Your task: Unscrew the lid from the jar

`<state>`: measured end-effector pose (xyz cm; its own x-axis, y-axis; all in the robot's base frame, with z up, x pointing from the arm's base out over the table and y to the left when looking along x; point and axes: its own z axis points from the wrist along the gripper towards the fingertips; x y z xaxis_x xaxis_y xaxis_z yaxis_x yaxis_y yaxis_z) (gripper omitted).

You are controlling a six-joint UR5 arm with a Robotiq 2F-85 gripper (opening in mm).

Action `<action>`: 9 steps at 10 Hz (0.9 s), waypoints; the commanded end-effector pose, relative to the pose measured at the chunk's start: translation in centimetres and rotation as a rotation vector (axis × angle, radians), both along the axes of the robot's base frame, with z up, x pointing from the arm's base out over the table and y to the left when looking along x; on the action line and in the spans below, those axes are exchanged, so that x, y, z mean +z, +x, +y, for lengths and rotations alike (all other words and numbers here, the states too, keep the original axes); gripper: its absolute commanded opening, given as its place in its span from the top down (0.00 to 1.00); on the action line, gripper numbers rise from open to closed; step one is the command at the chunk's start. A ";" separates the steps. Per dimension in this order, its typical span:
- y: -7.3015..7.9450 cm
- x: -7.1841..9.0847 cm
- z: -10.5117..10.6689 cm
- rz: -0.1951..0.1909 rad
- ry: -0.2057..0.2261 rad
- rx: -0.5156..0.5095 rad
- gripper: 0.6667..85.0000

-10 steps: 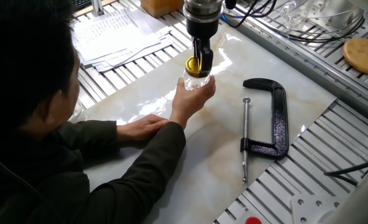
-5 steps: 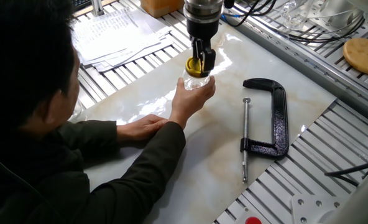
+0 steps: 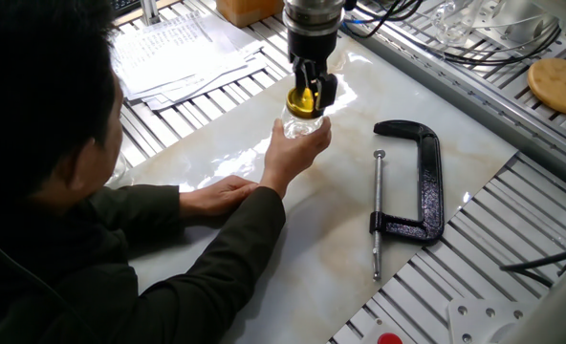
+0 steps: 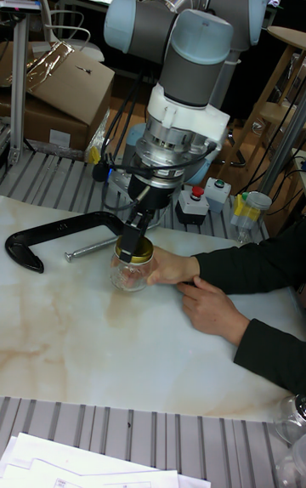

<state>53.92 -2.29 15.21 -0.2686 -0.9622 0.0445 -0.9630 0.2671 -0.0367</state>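
Fingers (image 3: 317, 93) pinching the lid (image 3: 301, 100) between them, jar (image 4: 129, 273) just below in a person's hand (image 3: 295, 148): best turning squarely about the neck, grip firm, without tilting.

One of nearly everything, two human hands.

On the counter (image 3: 359, 258): several jars (image 3: 302, 125), one lid (image 3: 301, 101), one gripper (image 3: 310, 92) on a single robot arm (image 4: 191, 54), one black C-clamp (image 3: 419, 182) with one long screw rod (image 3: 378, 215). One person (image 3: 44, 191) shows two hands, one around a jar (image 3: 297, 145) and one flat on the counter (image 3: 216, 196). One stack of printed papers (image 3: 183, 53) lies beyond, one wooden disc (image 3: 558, 84) at the far right, one cardboard box (image 4: 64, 93) behind.
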 end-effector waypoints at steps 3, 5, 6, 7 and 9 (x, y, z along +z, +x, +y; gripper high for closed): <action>0.4 -0.3 0.5 -0.011 0.009 0.140 1.00; 0.3 -0.3 0.7 -0.009 0.019 0.187 1.00; 0.3 -0.4 0.7 -0.012 0.020 0.206 1.00; 0.2 -0.6 0.8 -0.012 0.026 0.215 1.00; 0.5 -0.8 0.6 -0.027 0.025 0.229 1.00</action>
